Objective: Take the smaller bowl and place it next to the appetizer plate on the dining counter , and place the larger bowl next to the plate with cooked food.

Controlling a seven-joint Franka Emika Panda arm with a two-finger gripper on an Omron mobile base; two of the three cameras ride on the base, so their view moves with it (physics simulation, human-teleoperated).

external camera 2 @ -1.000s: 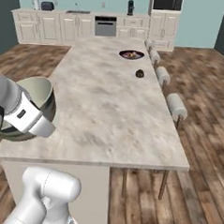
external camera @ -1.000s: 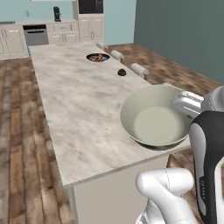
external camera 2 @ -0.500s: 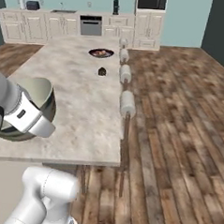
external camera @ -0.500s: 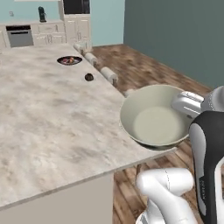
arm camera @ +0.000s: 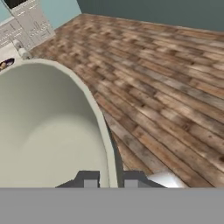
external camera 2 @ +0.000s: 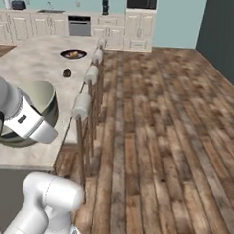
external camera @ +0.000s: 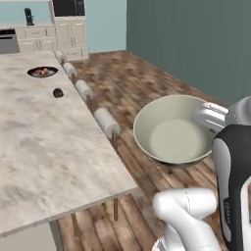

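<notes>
larger bowl (external camera: 171, 131): you carry it in the air at centre right of the left base view, over the wood floor (external camera: 157, 93), just off the long edge of the desk (external camera: 44, 137). It looks like a stiff, deep, rather heavy thing (ceramic, I judge), smooth and probably slippery, and it could break if it falls.
jaws: the gripper (arm camera: 107, 178) is clenched on the bowl's rim, one finger inside the wall and one outside, at the bottom of the hand view.
hold: a pinch on one side of the rim makes the bowl want to tilt, so you should move it slowly and keep it level.
target: the plate with cooked food (external camera: 42, 72) lies in the upper left of the left base view, well apart from the bowl; the appetizer plate (external camera: 58, 92) is just below it in the frame.
edges: the row of stools (external camera: 106, 121) stands along the desk edge, between the bowl and the top.
room: the stone around both plates is bare, so you have wide space to put it down.
</notes>
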